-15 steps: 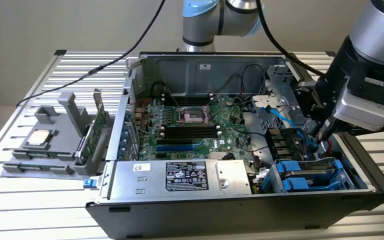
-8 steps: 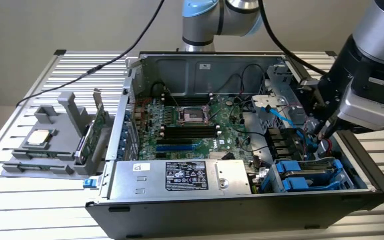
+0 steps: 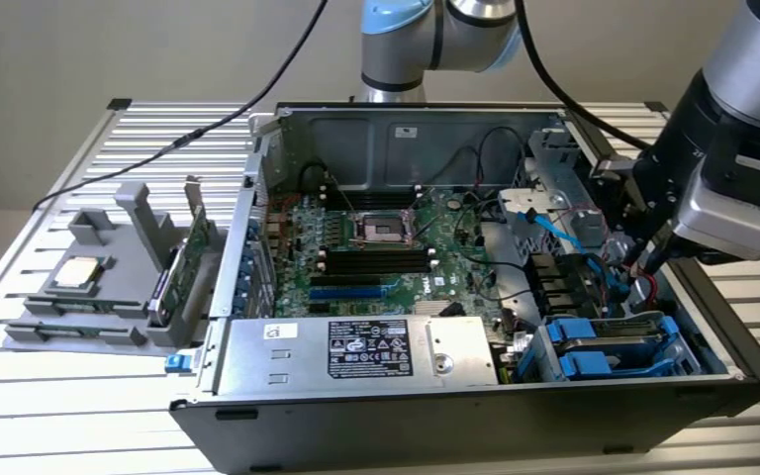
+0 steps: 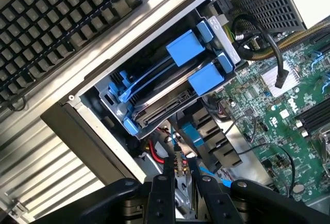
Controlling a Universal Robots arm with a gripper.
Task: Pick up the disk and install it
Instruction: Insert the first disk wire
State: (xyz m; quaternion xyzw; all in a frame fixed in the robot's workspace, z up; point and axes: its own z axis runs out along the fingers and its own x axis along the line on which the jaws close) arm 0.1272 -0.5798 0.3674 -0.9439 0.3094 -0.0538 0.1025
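We see a slatted metal table (image 3: 76, 178) carrying everything. An open black computer case (image 3: 486, 435) sits on it toward the exterior view's right, with a grey plastic stand (image 3: 90, 332) just beside it on the left. A black cable (image 3: 130, 163) trails over the slats behind the stand.

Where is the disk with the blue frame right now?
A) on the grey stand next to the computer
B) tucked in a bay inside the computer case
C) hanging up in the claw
B: the disk sits in a corner bay of the open computer case.
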